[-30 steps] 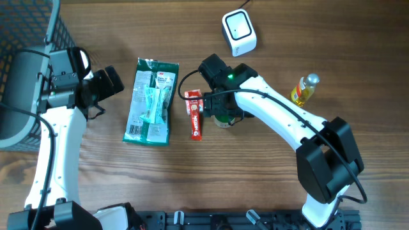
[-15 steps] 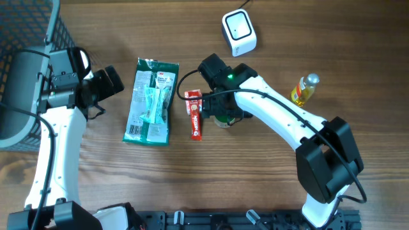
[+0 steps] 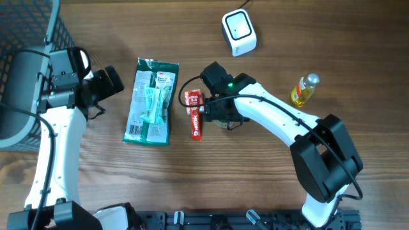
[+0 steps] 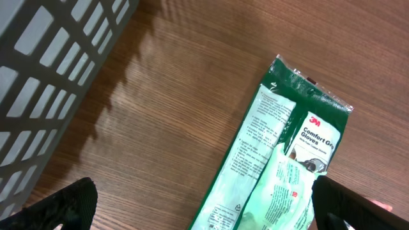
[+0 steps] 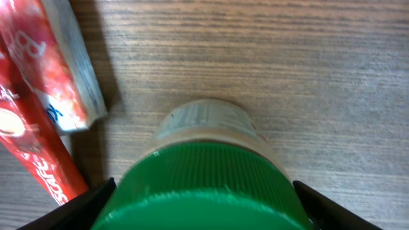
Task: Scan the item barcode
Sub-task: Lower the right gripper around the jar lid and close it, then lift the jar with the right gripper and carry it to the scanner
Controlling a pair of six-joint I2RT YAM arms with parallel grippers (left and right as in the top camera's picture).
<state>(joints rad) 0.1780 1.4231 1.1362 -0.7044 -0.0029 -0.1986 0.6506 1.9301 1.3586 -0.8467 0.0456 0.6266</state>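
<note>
A jar with a ribbed green cap (image 5: 203, 185) stands on the wooden table, mostly hidden under my right gripper (image 3: 220, 116) in the overhead view. In the right wrist view my right gripper (image 5: 203, 207) straddles the cap. Its fingertips (image 5: 96, 201) sit tight against both sides of the cap, and I cannot make out whether they press on it. The white scanner (image 3: 239, 32) sits at the back of the table. My left gripper (image 3: 112, 82) hovers open at the left, with its jaws spread over the table and the edge of a green glove pack (image 4: 287, 160).
Red coffee sticks lie just left of the jar, close to my right fingers. The glove pack (image 3: 150, 102) lies further left. A yellow bottle (image 3: 305, 89) lies at the right. A dark mesh basket (image 3: 25, 38) occupies the far left corner.
My right gripper has shifted slightly forward over the jar and its jaws have narrowed around the green cap. The left arm has not moved.
</note>
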